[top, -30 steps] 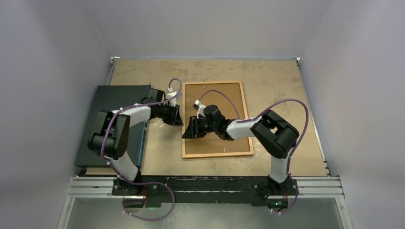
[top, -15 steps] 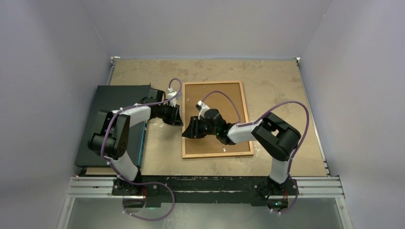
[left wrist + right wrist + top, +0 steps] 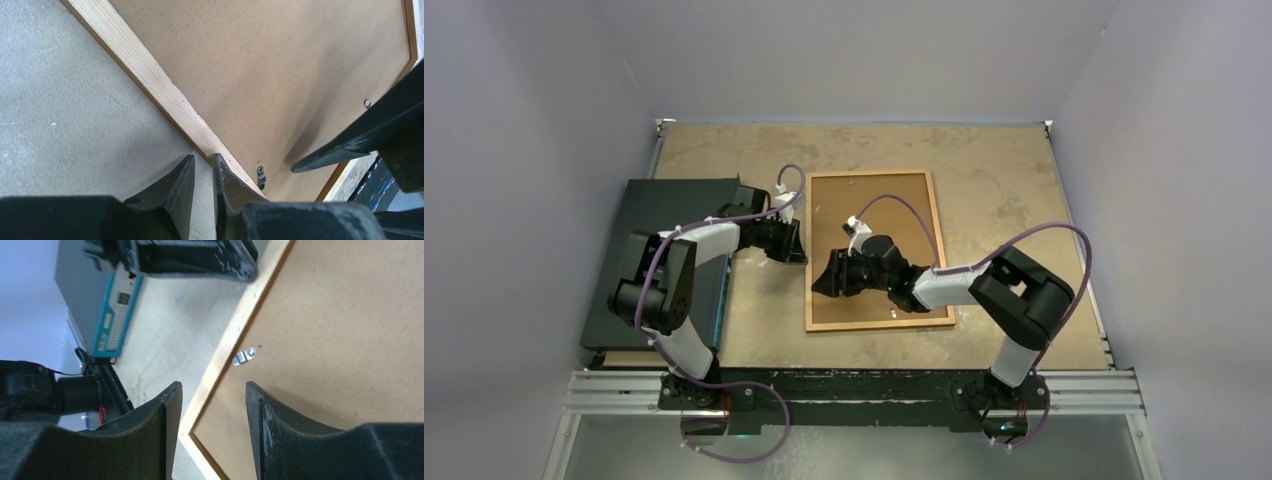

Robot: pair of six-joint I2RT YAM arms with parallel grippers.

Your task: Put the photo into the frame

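The frame [image 3: 879, 323] lies face down mid-table with a brown backing board [image 3: 874, 205] set in it. The photo is hidden. My left gripper [image 3: 795, 246] rests at the frame's left rim [image 3: 150, 75]. Its jaws are a narrow gap apart with only table between them, and the right fingertip [image 3: 222, 170] touches the wood. My right gripper [image 3: 823, 283] hovers open over the same rim [image 3: 235, 335] near the frame's near-left corner, one finger on each side. A small metal turn clip [image 3: 244, 356] sits on the board just ahead of it.
A dark flat box [image 3: 669, 215] with a teal edge [image 3: 117, 305] lies left of the frame, under the left arm. The same turn clip [image 3: 260, 174] shows beside the left fingers. Grey walls close in three sides of the table.
My right gripper slid toward the near end of the frame's left rim and its jaws opened wider. The left gripper stayed put.
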